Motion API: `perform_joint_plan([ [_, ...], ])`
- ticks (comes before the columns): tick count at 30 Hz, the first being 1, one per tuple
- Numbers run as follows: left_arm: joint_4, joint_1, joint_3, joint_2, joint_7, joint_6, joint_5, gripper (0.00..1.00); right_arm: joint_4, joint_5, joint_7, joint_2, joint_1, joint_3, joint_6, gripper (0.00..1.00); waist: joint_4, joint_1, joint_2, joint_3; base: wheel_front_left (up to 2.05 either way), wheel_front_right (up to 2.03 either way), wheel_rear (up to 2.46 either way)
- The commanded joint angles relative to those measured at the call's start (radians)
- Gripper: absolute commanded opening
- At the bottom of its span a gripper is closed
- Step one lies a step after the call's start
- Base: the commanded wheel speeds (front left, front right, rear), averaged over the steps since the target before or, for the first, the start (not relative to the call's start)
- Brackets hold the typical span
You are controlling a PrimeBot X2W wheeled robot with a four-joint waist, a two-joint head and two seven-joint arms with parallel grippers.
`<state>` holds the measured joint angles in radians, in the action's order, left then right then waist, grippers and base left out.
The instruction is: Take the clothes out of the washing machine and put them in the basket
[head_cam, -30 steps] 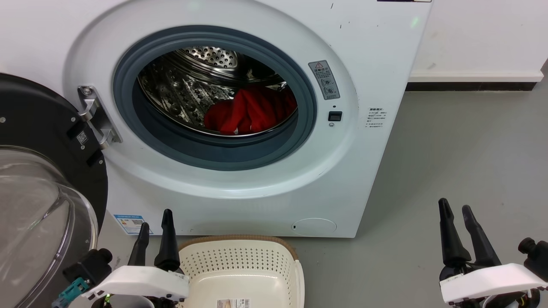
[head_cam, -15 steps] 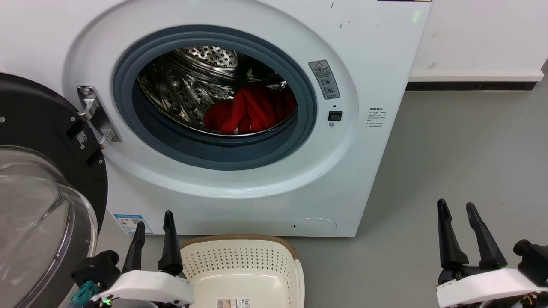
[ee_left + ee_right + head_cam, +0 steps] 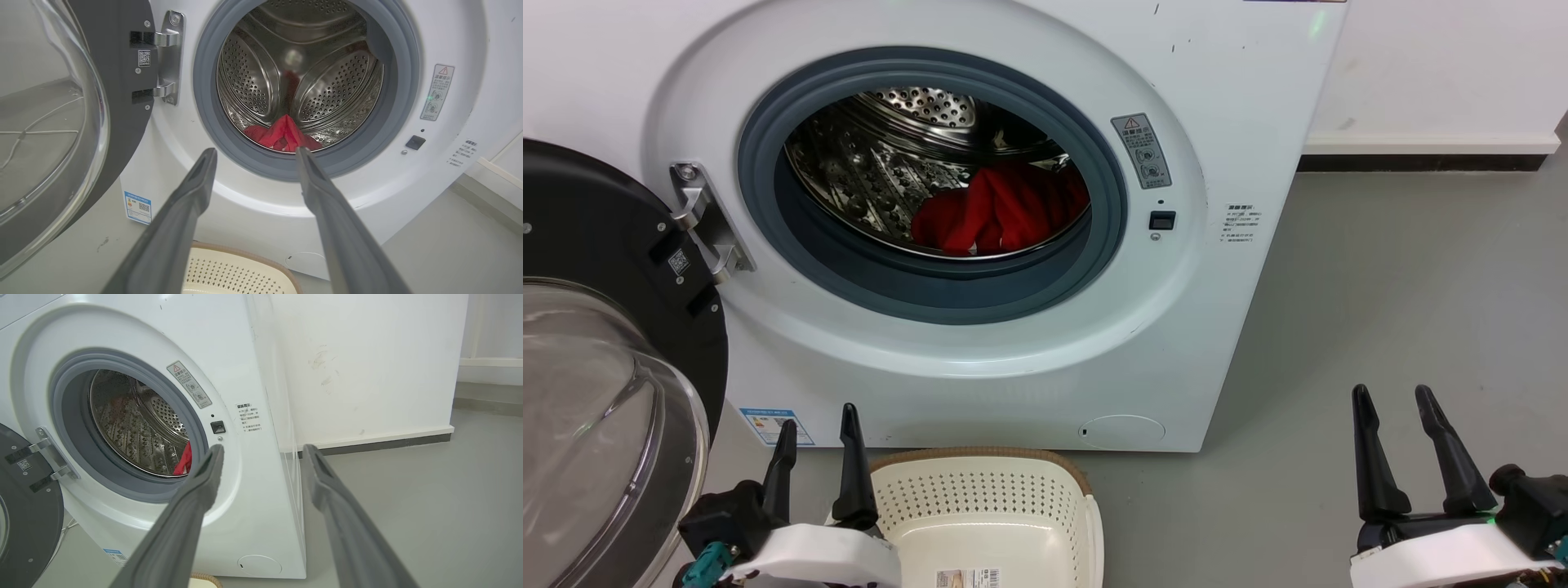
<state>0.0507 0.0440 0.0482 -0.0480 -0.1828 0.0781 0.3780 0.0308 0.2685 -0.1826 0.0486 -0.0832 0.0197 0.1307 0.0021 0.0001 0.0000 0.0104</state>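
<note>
Our left tool and right tool hover low, each with its fingers spread apart. Beside the left one we see the basket on the floor, before the open washing machine; the red clothes lie in its drum.

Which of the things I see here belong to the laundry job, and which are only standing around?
For the job:
red clothes in the drum
washing machine, door open
cream basket in front of it

Not for the job:
warning sticker
blue label
baseboard
grey floor
</note>
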Motion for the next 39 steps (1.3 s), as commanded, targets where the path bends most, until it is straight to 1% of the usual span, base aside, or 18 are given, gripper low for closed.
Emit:
perform_joint_plan([
  [1,-0.013,0.004,0.003,-0.003,-0.010,0.004,-0.027,1.00,0.015,-0.029,-0.010,0.003,-0.004,-0.001,0.000,1.00,0.001,-0.0001,0.0000,0.000,0.00,0.00,0.00],
  [20,-0.010,0.031,0.016,-0.003,-0.050,0.023,-0.181,1.00,0.042,-0.197,-0.050,0.003,-0.032,-0.005,0.000,1.00,0.000,-0.0001,0.0000,-0.001,0.00,0.00,0.00],
  [39,-0.008,0.062,0.028,-0.003,-0.085,0.038,-0.292,1.00,0.056,-0.322,-0.084,0.003,-0.061,-0.009,0.000,1.00,0.000,-0.0001,0.0000,-0.012,0.00,0.00,0.00],
])
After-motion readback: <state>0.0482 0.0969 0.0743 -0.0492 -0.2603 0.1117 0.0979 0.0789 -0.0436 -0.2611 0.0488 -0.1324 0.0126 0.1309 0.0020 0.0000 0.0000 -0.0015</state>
